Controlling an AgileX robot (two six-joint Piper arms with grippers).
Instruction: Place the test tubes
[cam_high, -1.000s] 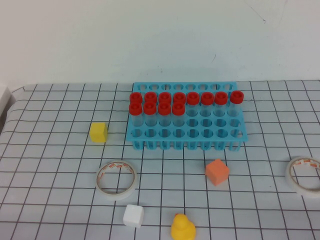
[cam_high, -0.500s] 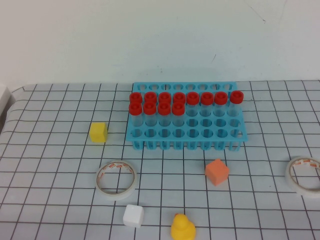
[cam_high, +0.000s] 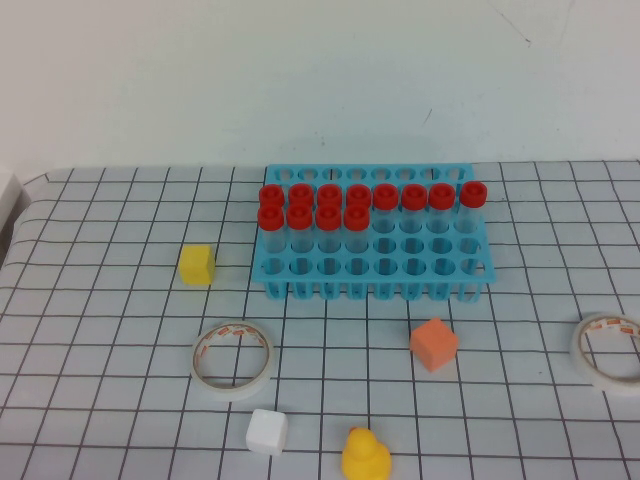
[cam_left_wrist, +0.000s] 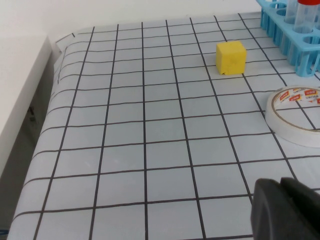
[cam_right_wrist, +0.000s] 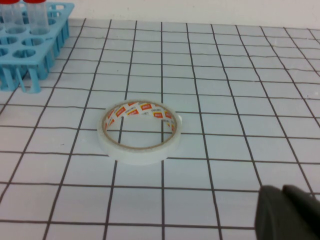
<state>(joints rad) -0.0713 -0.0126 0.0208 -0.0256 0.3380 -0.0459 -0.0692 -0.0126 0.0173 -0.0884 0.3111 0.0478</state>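
Observation:
A blue test-tube rack (cam_high: 420, 263) stands at the table's far middle. Several clear tubes with red caps (cam_high: 330, 205) fill one row and the left part of the row in front. The rack's corner (cam_left_wrist: 296, 37) with tubes shows in the left wrist view, and its end (cam_right_wrist: 27, 47) in the right wrist view. Neither arm appears in the high view. My left gripper (cam_left_wrist: 281, 186) hovers low over bare table near the left tape roll, shut and empty. My right gripper (cam_right_wrist: 282, 192) is shut and empty, close to the right tape roll.
A yellow cube (cam_high: 197, 265) sits left of the rack, an orange cube (cam_high: 433, 343) in front of it. Tape rolls lie at front left (cam_high: 233, 358) and at the right edge (cam_high: 608, 350). A white cube (cam_high: 267, 431) and a yellow duck (cam_high: 365, 455) are near the front.

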